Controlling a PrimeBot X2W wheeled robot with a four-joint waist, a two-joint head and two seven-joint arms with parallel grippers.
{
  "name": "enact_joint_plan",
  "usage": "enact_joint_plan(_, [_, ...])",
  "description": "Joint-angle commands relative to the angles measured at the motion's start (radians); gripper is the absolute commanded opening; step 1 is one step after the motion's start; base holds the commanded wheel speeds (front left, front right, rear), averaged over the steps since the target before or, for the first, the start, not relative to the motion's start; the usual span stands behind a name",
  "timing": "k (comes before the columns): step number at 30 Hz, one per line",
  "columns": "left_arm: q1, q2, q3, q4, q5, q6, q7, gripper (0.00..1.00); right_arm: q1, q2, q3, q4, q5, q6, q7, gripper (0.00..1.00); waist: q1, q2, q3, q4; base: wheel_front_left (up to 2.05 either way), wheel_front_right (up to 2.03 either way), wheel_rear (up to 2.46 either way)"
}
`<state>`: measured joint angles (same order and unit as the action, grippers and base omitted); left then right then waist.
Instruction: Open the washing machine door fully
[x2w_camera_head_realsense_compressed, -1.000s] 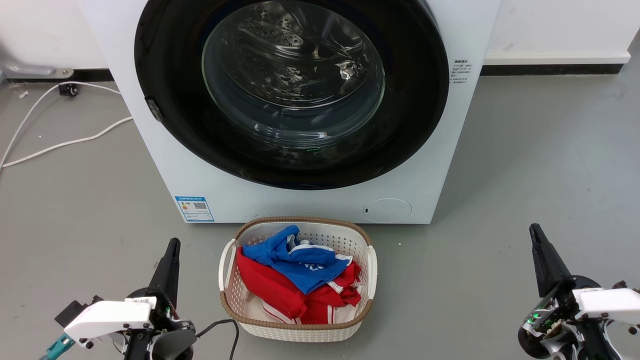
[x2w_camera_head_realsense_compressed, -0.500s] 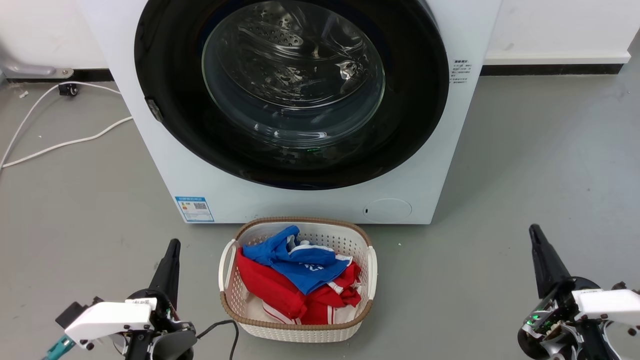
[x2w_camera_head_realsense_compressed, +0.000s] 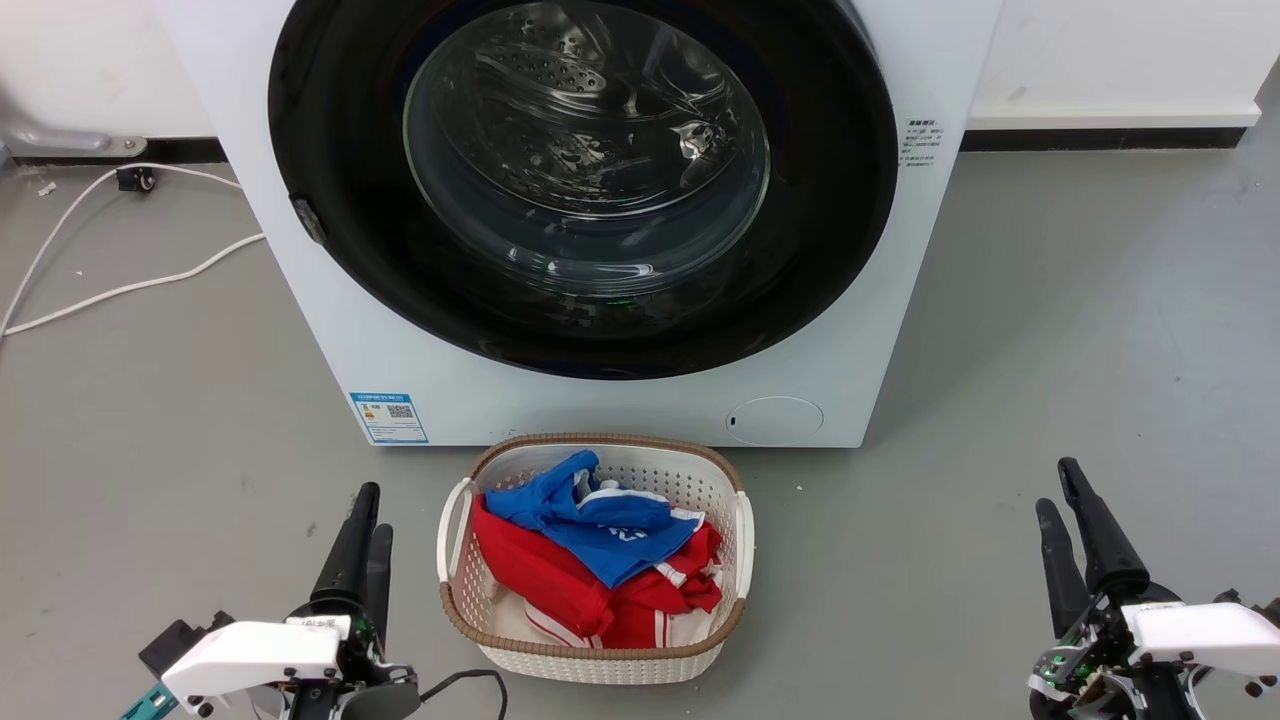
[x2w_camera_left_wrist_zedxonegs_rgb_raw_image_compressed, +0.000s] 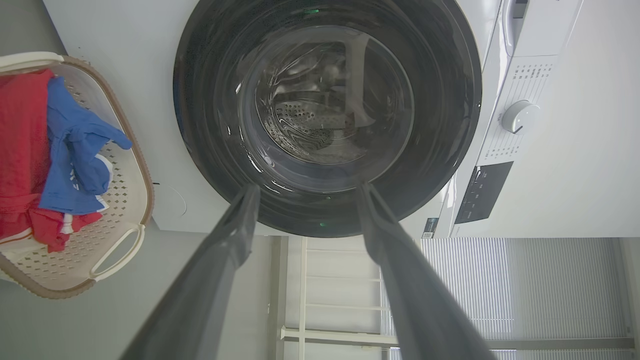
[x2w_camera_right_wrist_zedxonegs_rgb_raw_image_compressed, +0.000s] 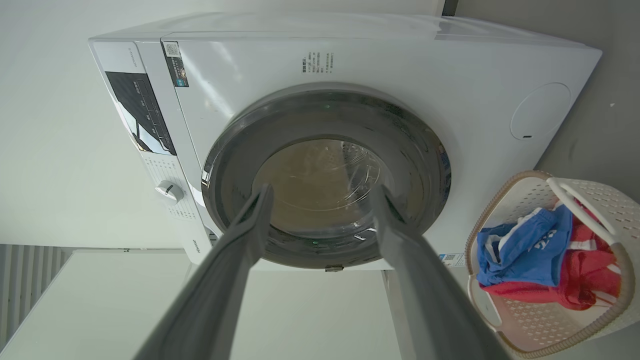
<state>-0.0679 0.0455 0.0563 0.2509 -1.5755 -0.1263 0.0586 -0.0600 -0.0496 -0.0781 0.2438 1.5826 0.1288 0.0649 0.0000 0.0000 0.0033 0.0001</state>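
The white washing machine (x2w_camera_head_realsense_compressed: 600, 410) stands straight ahead on the floor. Its washing machine door (x2w_camera_head_realsense_compressed: 820, 200), a glossy black disc with a bulging glass centre, lies flush against the front; a small latch piece (x2w_camera_head_realsense_compressed: 308, 218) sits on its left edge. My left gripper (x2w_camera_head_realsense_compressed: 375, 510) is low at the left, open, well short of the machine. My right gripper (x2w_camera_head_realsense_compressed: 1054, 483) is low at the right, also open. In the left wrist view the door (x2w_camera_left_wrist_zedxonegs_rgb_raw_image_compressed: 450, 100) shows beyond the open left gripper (x2w_camera_left_wrist_zedxonegs_rgb_raw_image_compressed: 307, 189). The right wrist view frames the door (x2w_camera_right_wrist_zedxonegs_rgb_raw_image_compressed: 415, 150) beyond the open right gripper (x2w_camera_right_wrist_zedxonegs_rgb_raw_image_compressed: 322, 190).
A white laundry basket (x2w_camera_head_realsense_compressed: 742, 525) with red and blue clothes sits on the floor just in front of the machine, between my arms. White cables (x2w_camera_head_realsense_compressed: 120, 290) trail over the grey floor at the left. A black cable (x2w_camera_head_realsense_compressed: 470, 680) runs by the left arm.
Each gripper now shows two fingers standing apart where a single dark profile showed before. The left gripper has shifted a little right and lower; the right one sits slightly lower.
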Motion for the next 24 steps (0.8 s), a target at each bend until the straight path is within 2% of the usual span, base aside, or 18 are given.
enact_joint_plan(1, [-0.020, 0.003, -0.009, -0.027, 0.020, -0.002, -0.011, 1.00, -0.012, -0.008, 0.009, -0.026, -0.017, 0.001, -0.012, 1.00, 0.0000, 0.0000, 0.000, 0.000, 0.00, 0.00, 0.00])
enact_joint_plan(3, [-0.019, 0.003, -0.012, -0.032, 0.030, -0.002, -0.015, 1.00, -0.011, -0.009, 0.013, -0.029, -0.025, 0.001, -0.017, 1.00, 0.0000, 0.0000, 0.000, 0.000, 0.00, 0.00, 0.00])
enact_joint_plan(10, [-0.019, 0.004, -0.036, -0.072, 0.184, -0.003, -0.050, 1.00, -0.011, -0.030, 0.045, -0.046, -0.153, 0.001, -0.055, 1.00, 0.0000, 0.0000, -0.001, 0.002, 0.00, 0.00, 0.00])
enact_joint_plan(24, [-0.017, 0.004, -0.060, -0.116, 0.529, -0.003, -0.102, 1.00, -0.017, -0.034, 0.051, -0.082, -0.508, 0.001, -0.093, 1.00, 0.0000, 0.0000, -0.001, 0.001, 0.00, 0.00, 0.00])
